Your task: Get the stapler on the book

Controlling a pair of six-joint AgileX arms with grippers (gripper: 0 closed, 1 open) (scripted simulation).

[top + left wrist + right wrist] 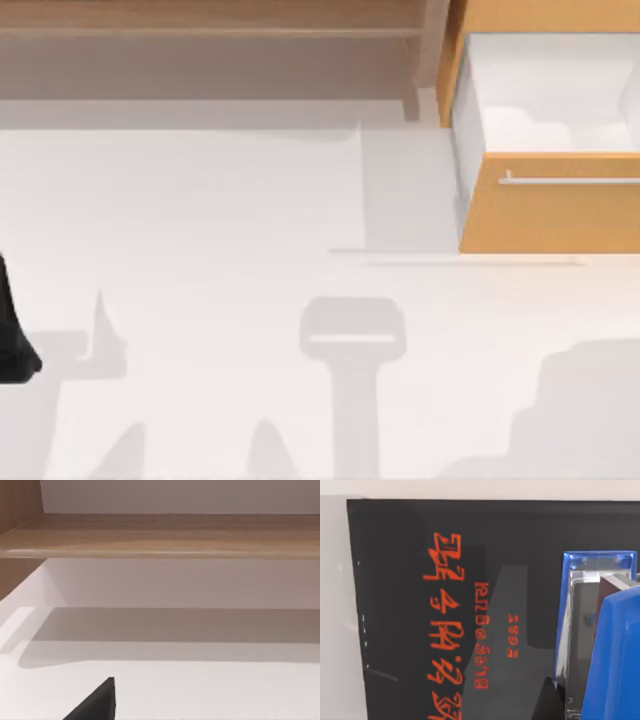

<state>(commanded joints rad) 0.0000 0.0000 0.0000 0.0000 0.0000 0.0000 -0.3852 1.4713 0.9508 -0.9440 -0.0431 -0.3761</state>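
The book point(445, 605) is black with red lettering and lies flat on the white table, seen close up in the right wrist view. The stapler point(612, 655) is bright blue with a shiny metal inside. It sits very near the right wrist camera, over the book's cover close to one edge. Whether it rests on the cover or is held above it I cannot tell. A dark wedge point(547, 700) beside the stapler may be part of my right gripper. My left arm point(12, 340) is parked at the table's left edge.
A wooden drawer point(550, 205) with a metal handle point(570, 181) stands pulled open at the back right, with a white inside. A wooden shelf point(210, 20) runs along the back. In the left wrist view the shelf point(160, 535) hangs over white table.
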